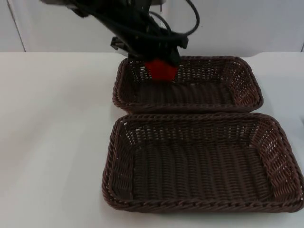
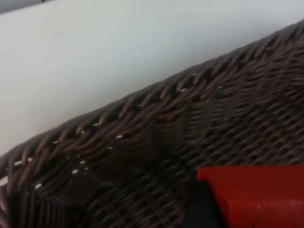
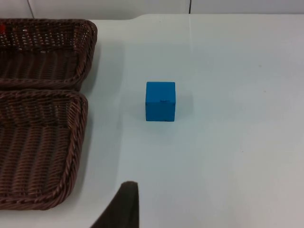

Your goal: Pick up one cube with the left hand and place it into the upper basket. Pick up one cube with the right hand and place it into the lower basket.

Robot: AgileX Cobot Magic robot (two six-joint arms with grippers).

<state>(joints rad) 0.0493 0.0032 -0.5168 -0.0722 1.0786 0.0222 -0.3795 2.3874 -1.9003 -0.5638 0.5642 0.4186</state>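
I'm holding the red cube (image 1: pixel 161 70) clamped in the left gripper (image 1: pixel 161 64), hanging just above the upper basket (image 1: pixel 247 78). The right gripper is waiting, fingers unclear; the blue cube (image 3: pixel 160 101) is sitting on the bench beside that basket

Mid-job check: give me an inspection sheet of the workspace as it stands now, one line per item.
Surface: white table, no marks seen.
Job's things: red cube held over the upper basket, near its back left corner; lower basket holds nothing; blue cube stands on the table beside the baskets, apart from them.
Clutter: nothing seen.
Grippers: left gripper shut on the red cube above the upper basket; right gripper waits over the table, short of the blue cube.
Cables: left out, robot's own.
Surroundings: grey partition wall behind the table.
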